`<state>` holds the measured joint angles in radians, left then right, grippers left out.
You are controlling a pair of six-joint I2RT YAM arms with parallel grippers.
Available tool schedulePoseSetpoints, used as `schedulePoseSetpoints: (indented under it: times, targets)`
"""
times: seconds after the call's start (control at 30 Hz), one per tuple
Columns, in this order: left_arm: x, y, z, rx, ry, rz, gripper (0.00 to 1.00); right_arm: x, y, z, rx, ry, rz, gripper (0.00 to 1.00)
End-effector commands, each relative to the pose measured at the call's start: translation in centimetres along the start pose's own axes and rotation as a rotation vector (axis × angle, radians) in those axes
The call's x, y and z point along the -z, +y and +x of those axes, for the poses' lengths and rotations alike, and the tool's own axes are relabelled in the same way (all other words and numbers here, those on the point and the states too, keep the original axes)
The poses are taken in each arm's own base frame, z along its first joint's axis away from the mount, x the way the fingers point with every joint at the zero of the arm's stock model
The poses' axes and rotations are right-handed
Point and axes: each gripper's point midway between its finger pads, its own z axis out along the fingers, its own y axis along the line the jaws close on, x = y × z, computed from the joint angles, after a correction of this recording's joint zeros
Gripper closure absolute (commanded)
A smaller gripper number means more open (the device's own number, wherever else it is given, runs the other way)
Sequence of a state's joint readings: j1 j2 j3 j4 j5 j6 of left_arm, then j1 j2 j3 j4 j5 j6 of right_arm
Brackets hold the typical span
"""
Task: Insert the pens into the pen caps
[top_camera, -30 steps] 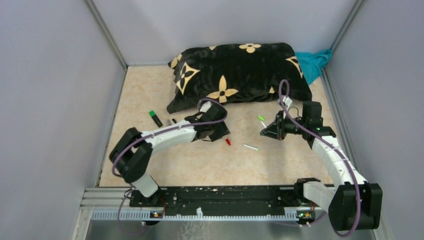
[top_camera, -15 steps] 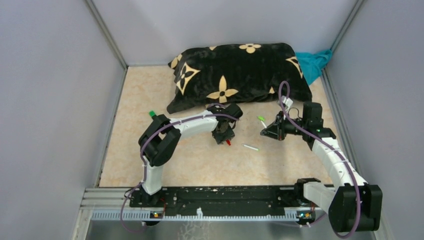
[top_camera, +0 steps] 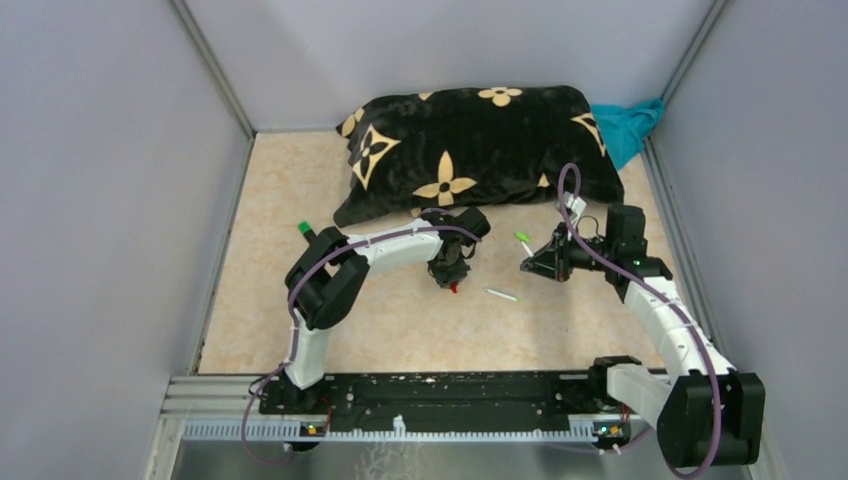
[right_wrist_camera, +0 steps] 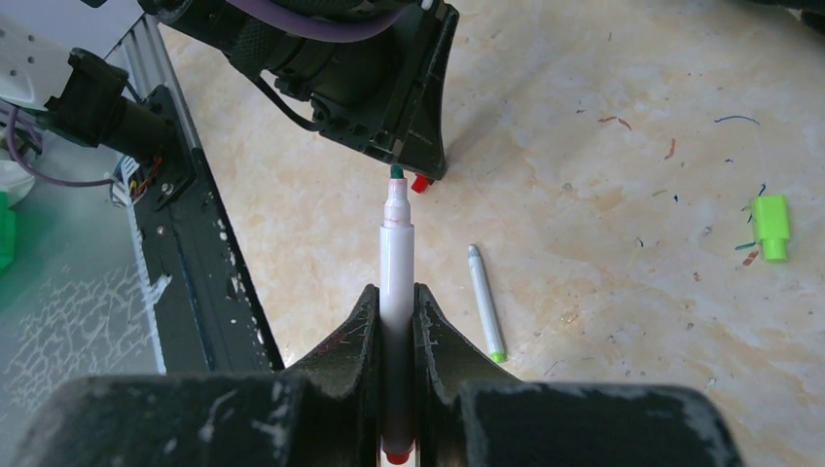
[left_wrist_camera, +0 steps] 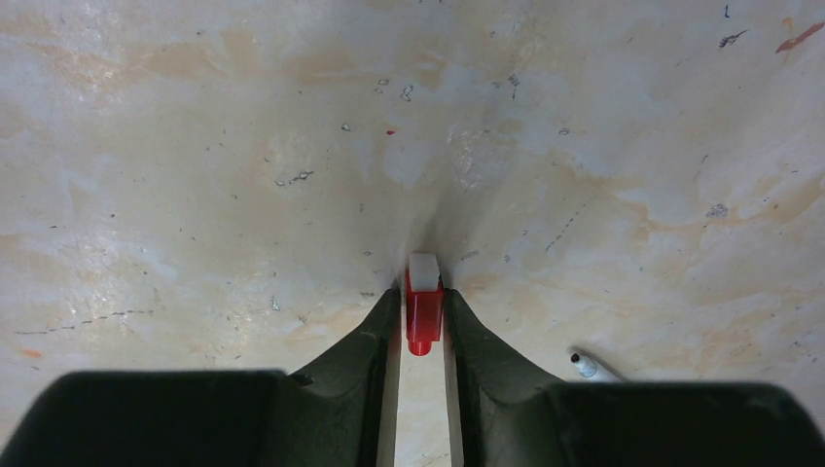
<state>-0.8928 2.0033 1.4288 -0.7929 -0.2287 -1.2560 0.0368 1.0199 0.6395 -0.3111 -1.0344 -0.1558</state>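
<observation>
Beige marbled worktop (top_camera: 400,330), ink-scuffed, is carrying a black pillow (top_camera: 470,140) at the back. Left tool (left_wrist_camera: 424,294), having swung in from the left side, is now standing over the red cap (left_wrist_camera: 423,329) and narrowing onto it, fingers closing in on both its sides; pickup is looking underway. Cap is lying flat mid-worktop: short red tube, white plug at the far end, lined up along the fingers. Right tool (right_wrist_camera: 396,292) is pinching a white pen (right_wrist_camera: 396,243) mid-barrel, dark tip pointing toward the cap. Green cap (right_wrist_camera: 771,226) and a spare pen (right_wrist_camera: 484,302) are lying loose between the arms.
</observation>
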Motion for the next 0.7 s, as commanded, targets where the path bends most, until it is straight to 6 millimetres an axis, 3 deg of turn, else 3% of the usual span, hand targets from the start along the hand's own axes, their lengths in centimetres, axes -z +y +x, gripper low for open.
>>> schedulePoseSetpoints:
  times: [0.0, 0.27, 0.33, 0.4, 0.47, 0.67]
  targets:
    - [-0.6, 1.7, 0.1, 0.028, -0.024, -0.101, 0.72, 0.3, 0.6, -1.1, 0.062, -0.042, -0.021, 1.0]
    - [-1.4, 1.9, 0.7, -0.009, -0.005, -0.106, 0.73, 0.5, 0.9, -1.2, 0.071, -0.048, -0.028, 1.0]
    - [-1.3, 1.7, 0.6, -0.017, -0.007, -0.087, 0.78, 0.5, 1.1, -1.2, 0.072, -0.048, -0.033, 1.0]
    - [-1.1, 1.5, 0.5, -0.028, -0.014, -0.059, 0.91, 0.5, 1.2, -1.2, 0.075, -0.05, -0.04, 1.0]
    - [-0.5, 1.2, 0.2, -0.034, -0.028, -0.018, 1.0, 0.6, 1.4, -1.2, 0.077, -0.052, -0.046, 1.0]
    - [4.4, -0.9, -2.3, -0.059, -0.129, 0.179, 1.0, 0.9, 2.3, -1.8, 0.116, -0.066, -0.073, 1.0]
